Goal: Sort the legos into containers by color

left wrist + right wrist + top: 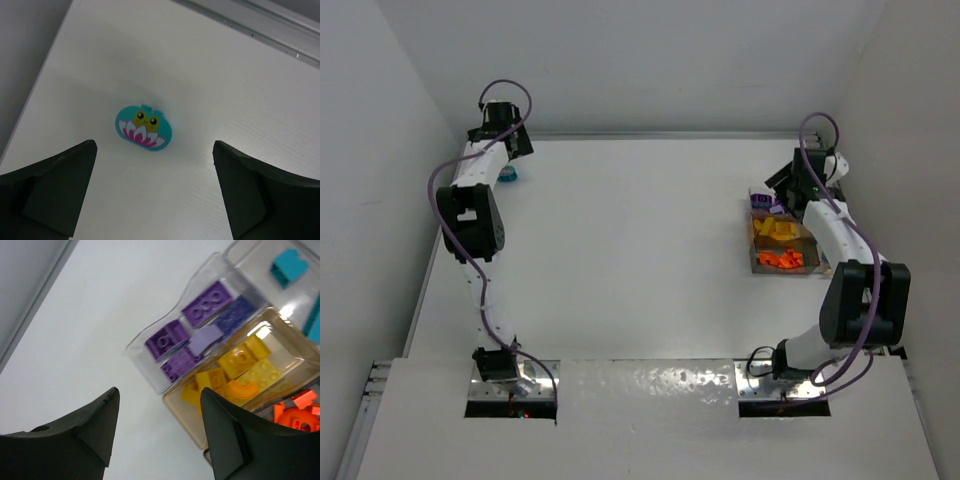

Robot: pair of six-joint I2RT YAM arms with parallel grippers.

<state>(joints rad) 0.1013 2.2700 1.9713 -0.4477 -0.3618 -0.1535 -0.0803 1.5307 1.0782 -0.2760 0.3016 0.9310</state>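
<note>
Top external view shows you the containers on the right side of the bench, a cluster of clear bins joined together; the right arm reaches over their far end, while the left arm stretches to the far left corner, well apart from the containers.

Inside the containers you see the legos grouped by colour; orange bricks fill the nearest bin, yellow bricks the one behind it, and purple bricks the farthest; the arm hides much of that last bin.

In the right wrist view the right fingers stand wide apart with nothing between them; they hang above the bare bench just beside the purple bin. Here you can see a bin next to the purple one holding a teal brick; the yellow bin touches the purple bin's other side, with orange pieces past it at the frame's edge.

In the left wrist view the left fingers are spread wide and hold nothing; one teal piece, oval and printed with a yellow frog on a pink and white flower, lies flat on the bench in the gap between them and touches neither. That piece sits far across the bench from the containers, to their left.
</note>
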